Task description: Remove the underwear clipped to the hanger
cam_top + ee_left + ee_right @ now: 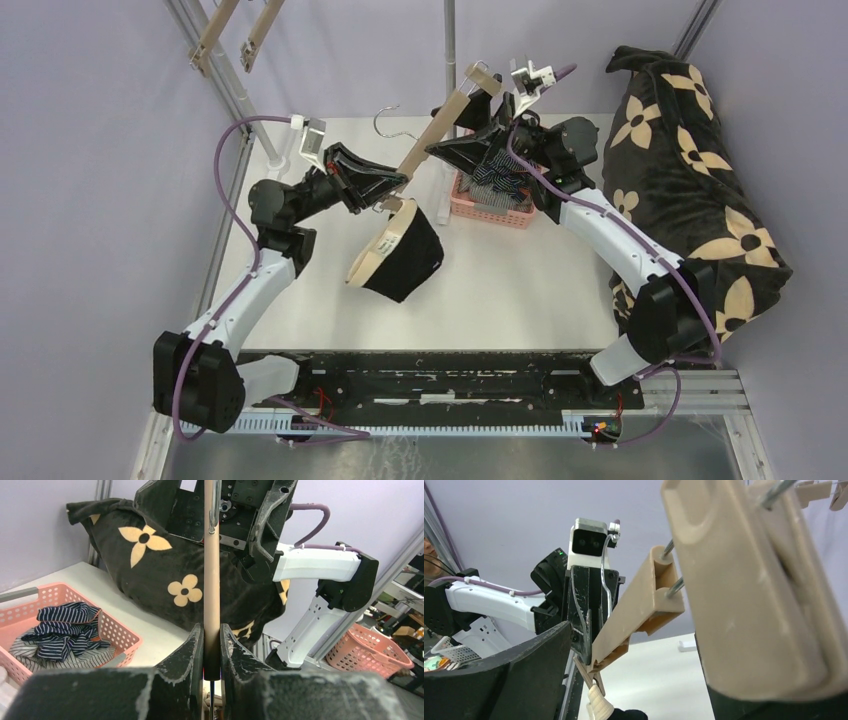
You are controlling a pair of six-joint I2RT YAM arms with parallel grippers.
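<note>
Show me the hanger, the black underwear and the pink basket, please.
Hanger [438, 125]: overhead view, middle of its tan bar.
Black underwear [412, 258]: overhead view, centre of the cloth.
Pink basket [488, 219]: overhead view, near rim.

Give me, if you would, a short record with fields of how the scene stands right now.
left gripper: shut on the hanger bar
right gripper: open, the upper clip between its fingers, no cloth seen in that clip
black underwear: hanging from the lower clip
navy striped underwear: in the pink basket
grey-white underwear: same basket, beneath the navy one
blanket: heaped at the right edge of the table
</note>
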